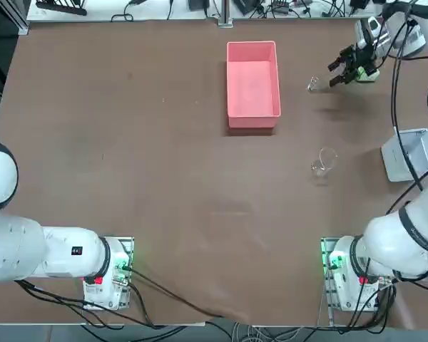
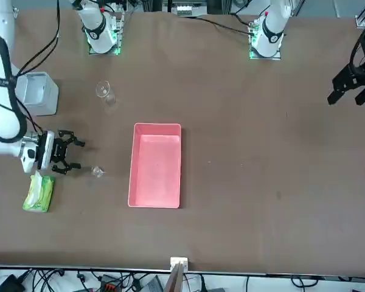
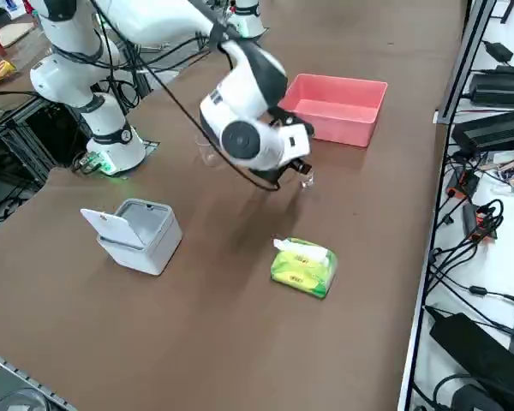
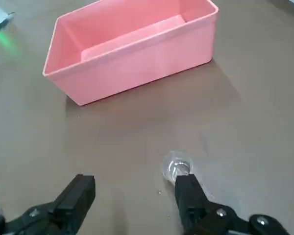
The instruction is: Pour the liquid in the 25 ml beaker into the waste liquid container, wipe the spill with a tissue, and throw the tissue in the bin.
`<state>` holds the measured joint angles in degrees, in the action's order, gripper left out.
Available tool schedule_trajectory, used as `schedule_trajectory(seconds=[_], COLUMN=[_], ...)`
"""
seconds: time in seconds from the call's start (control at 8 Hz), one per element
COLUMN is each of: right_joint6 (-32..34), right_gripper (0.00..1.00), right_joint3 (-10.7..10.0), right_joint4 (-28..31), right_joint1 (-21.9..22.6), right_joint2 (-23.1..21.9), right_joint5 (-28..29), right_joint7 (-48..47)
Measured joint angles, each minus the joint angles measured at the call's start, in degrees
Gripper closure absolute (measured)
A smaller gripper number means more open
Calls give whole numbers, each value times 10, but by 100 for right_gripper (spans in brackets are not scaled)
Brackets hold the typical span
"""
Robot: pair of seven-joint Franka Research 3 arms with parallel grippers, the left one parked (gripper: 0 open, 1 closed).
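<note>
Right gripper: the black two-finger right gripper [image 1: 337,73] sits in the upper right of the top view, fingers spread wide, nothing between them; it points toward the tiny beaker.
Fingers: in the wrist view the two black fingers [image 4: 190,196] stand well apart, one of them just beside the tiny beaker.
25 ml beaker: the tiny clear glass thimble-like 25 ml beaker [image 1: 312,85] stands on the table in the upper right of the top view, between the gripper and the pink box; in the front view it is at lower left [image 2: 97,172].
Pink box: the open rectangular pink plastic box [image 1: 253,107] lies upper centre of the top view.
Larger beaker: a larger clear glass beaker [image 1: 324,162] stands right of centre in the top view, well apart from the gripper.
Tissue pack: the lime-green tissue pack [image 3: 304,267], with a white tissue [image 3: 284,247] sticking out, lies centre-low in the side view.
Bin: a small grey-white lidded bin [image 3: 135,232], lid open, is at the side view's left.
Table: brown tabletop [image 1: 143,178].
</note>
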<state>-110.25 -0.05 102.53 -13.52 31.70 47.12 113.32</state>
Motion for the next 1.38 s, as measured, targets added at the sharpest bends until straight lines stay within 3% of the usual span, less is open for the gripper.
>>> schedule_trajectory(seconds=[0.38, 1.38], right_joint6=[0, 15], right_gripper=[0, 0], right_joint3=[0, 2], right_joint4=[-15, -87], right_joint1=[-9, -23], right_joint2=[44, 119], right_joint5=[54, 79], right_joint7=[75, 155])
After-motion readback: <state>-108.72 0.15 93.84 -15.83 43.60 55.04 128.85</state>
